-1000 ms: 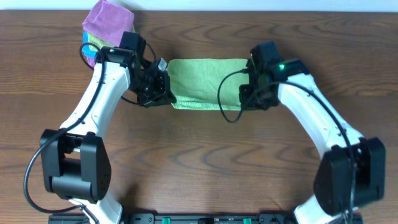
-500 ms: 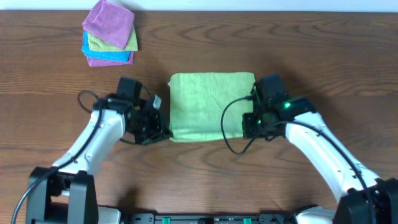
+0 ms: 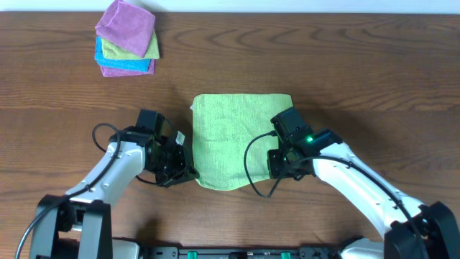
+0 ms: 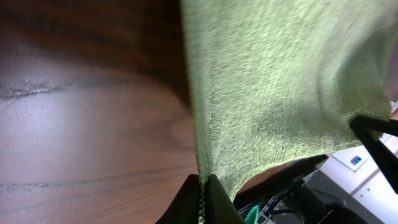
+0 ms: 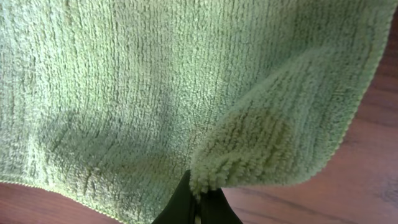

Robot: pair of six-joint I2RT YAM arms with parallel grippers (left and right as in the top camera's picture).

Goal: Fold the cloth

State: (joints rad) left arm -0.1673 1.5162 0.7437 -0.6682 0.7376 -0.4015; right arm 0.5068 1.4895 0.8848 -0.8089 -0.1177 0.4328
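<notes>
The green cloth [image 3: 228, 137] lies spread on the wooden table in the overhead view, its far edge flat and its near edge lifted. My left gripper [image 3: 188, 171] is shut on the cloth's near left corner; the left wrist view shows the cloth [image 4: 280, 81] pinched between the black fingers [image 4: 202, 193]. My right gripper [image 3: 277, 171] is shut on the near right corner; the right wrist view shows the cloth [image 5: 155, 81] bunched between the fingers [image 5: 198, 199].
A stack of folded cloths [image 3: 127, 38], purple on top with green and blue beneath, sits at the far left of the table [image 3: 359, 72]. Black cables loop near both wrists.
Both grippers have drawn the near edge of the green cloth toward the table's front, and the cloth now spreads out longer. The arms moved back from the far side.
</notes>
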